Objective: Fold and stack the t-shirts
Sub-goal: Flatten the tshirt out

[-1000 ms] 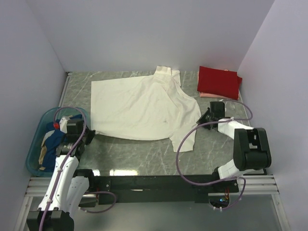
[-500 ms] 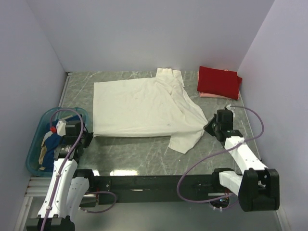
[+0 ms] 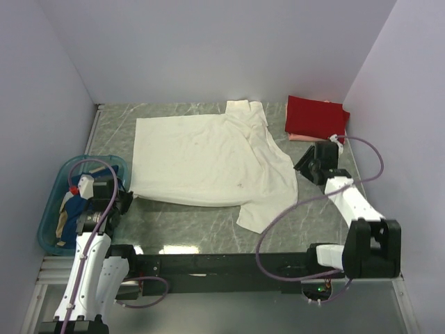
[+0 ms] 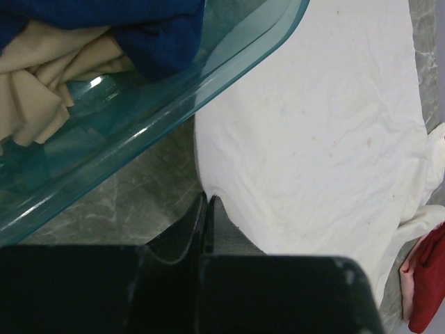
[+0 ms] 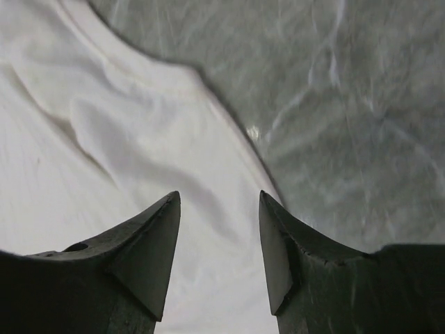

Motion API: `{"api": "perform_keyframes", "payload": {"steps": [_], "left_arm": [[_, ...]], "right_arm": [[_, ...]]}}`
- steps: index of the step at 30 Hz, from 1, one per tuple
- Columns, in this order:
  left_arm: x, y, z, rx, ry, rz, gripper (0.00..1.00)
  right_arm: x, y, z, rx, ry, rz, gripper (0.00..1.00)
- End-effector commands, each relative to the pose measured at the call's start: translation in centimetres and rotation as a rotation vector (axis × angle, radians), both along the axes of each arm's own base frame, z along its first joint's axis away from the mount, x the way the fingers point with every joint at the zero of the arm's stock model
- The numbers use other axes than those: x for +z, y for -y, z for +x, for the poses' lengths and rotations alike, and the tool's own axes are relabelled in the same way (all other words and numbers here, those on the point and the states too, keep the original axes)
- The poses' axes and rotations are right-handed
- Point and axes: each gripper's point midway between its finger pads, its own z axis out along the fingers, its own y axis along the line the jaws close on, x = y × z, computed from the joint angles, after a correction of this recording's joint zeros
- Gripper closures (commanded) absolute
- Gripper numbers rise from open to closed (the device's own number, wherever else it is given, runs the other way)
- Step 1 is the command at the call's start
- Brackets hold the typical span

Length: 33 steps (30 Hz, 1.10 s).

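The cream-white t-shirt (image 3: 201, 160) lies spread across the marble table, its lower right flap hanging toward the front edge. My left gripper (image 3: 125, 198) is shut, its tips (image 4: 208, 198) pinching the shirt's near left corner (image 4: 313, 125) beside the basket. Off the shirt's right edge, my right gripper (image 3: 304, 167) is open; its jaws (image 5: 219, 198) hover over the cloth's hem (image 5: 104, 139) with nothing between them. A folded red t-shirt (image 3: 316, 117) rests on a pale pink one (image 3: 299, 137) at the far right.
The teal plastic basket (image 3: 52, 209) stands at the left edge, its rim (image 4: 208, 76) close to my left gripper. A dark blue shirt (image 4: 139, 28) and a tan one (image 4: 42, 76) are bunched inside it. Walls close in the table on three sides.
My right gripper opened and let go of the cream-white shirt's right side, which dropped and spread flat. The right arm swung right and a little back. The left gripper stayed shut at its corner.
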Motion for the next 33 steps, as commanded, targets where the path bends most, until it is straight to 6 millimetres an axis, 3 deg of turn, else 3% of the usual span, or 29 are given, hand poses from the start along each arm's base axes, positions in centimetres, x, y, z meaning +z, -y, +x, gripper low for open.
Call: {"api": "perform_keyframes", "payload": {"steps": [1, 2, 3, 5, 6, 10, 16, 20, 27, 30, 33], "left_arm": [[2.3, -0.3, 0.7, 0.008, 0.058, 0.015, 0.99], [2.3, -0.3, 0.8, 0.006, 0.061, 0.015, 0.99], [2.3, -0.2, 0.8, 0.001, 0.062, 0.013, 0.99], [2.2, 0.0, 1.0, -0.011, 0.061, 0.008, 0.99], [2.2, 0.0, 1.0, -0.014, 0.063, 0.008, 0.99], [1.9, 0.3, 1.2, -0.034, 0.058, 0.004, 0.99], [1.6, 0.6, 1.4, -0.053, 0.055, -0.005, 0.99], [1.4, 0.8, 1.5, -0.058, 0.056, -0.013, 0.99], [1.5, 0.8, 1.5, -0.057, 0.057, -0.014, 0.99], [1.6, 0.9, 1.4, -0.057, 0.057, -0.017, 0.99], [1.6, 0.9, 1.3, -0.056, 0.055, -0.019, 0.99]], "right_arm": [[1.6, 2.1, 5.1, -0.052, 0.052, -0.055, 0.44], [1.3, 2.1, 5.7, -0.046, 0.043, -0.054, 0.44], [-0.4, 2.0, 6.4, -0.043, -0.007, -0.048, 0.44], [-0.3, 1.5, 8.4, -0.009, -0.007, -0.023, 0.46], [-2.1, 1.2, 8.7, 0.007, -0.056, -0.017, 0.46], [-3.1, 0.1, 11.0, 0.059, -0.070, 0.027, 0.46], [-5.3, -0.3, 11.9, 0.078, -0.130, 0.042, 0.45], [-6.2, -1.0, 12.0, 0.101, -0.156, 0.058, 0.51], [-6.9, -0.8, 10.9, 0.095, -0.212, 0.044, 0.89], [-6.6, -0.2, 10.1, 0.072, -0.213, 0.021, 0.99], [-6.0, 0.8, 9.4, 0.037, -0.206, 0.010, 1.00]]}}
